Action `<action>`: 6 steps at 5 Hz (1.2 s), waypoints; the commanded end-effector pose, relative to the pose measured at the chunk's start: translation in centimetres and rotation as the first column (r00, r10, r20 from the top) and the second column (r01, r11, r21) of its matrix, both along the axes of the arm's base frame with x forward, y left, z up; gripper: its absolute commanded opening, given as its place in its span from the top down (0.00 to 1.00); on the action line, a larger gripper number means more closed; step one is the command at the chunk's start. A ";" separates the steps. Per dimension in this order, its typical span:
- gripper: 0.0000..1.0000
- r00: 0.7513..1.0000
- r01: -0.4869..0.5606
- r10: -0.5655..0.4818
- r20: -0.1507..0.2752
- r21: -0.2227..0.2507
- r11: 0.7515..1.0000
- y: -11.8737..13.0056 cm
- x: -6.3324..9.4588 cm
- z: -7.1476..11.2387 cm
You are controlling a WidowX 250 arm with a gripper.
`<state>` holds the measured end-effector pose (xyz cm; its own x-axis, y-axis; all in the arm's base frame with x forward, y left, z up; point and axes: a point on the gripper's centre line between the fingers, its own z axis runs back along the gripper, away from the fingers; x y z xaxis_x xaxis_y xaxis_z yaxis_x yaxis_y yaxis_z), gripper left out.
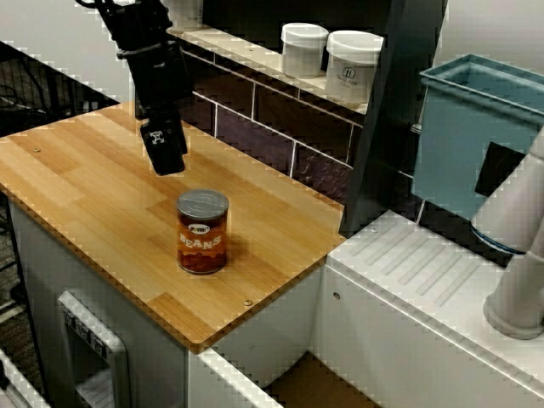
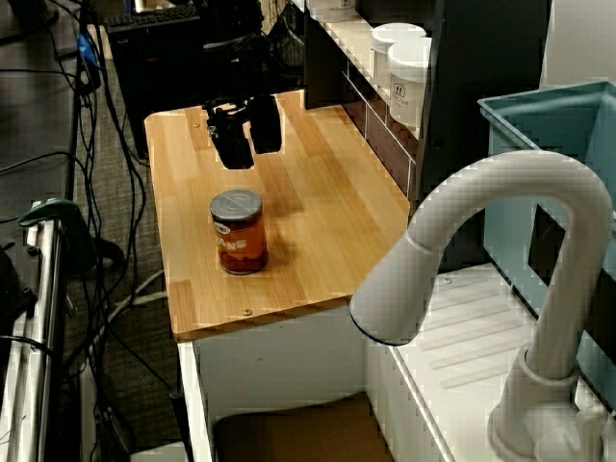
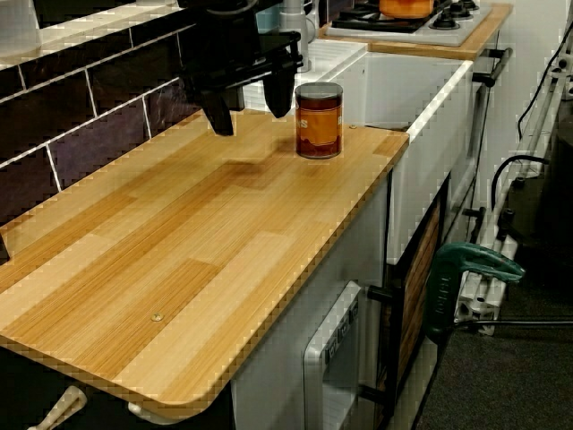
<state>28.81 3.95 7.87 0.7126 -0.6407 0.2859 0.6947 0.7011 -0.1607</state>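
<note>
Black gripper (image 3: pixel 250 107) hovered above the wooden counter (image 3: pixel 179 269), fingers apart and empty. One bean can (image 3: pixel 319 119) stood upright nearby.

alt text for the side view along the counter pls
A black gripper hangs open above a wooden counter, just beside an upright bean can near the far end. A white sink lies beyond.

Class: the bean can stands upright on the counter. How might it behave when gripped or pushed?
The can looks like rigid metal, so it probably won't crush. Standing taller than wide, it might tip if pushed high, then roll. It looks unopened, so likely heavy for its size.
</note>
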 end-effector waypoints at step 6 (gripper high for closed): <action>0.00 0.935 0.327 -0.328 0.136 0.027 0.945 -9.2 -2.2 4.5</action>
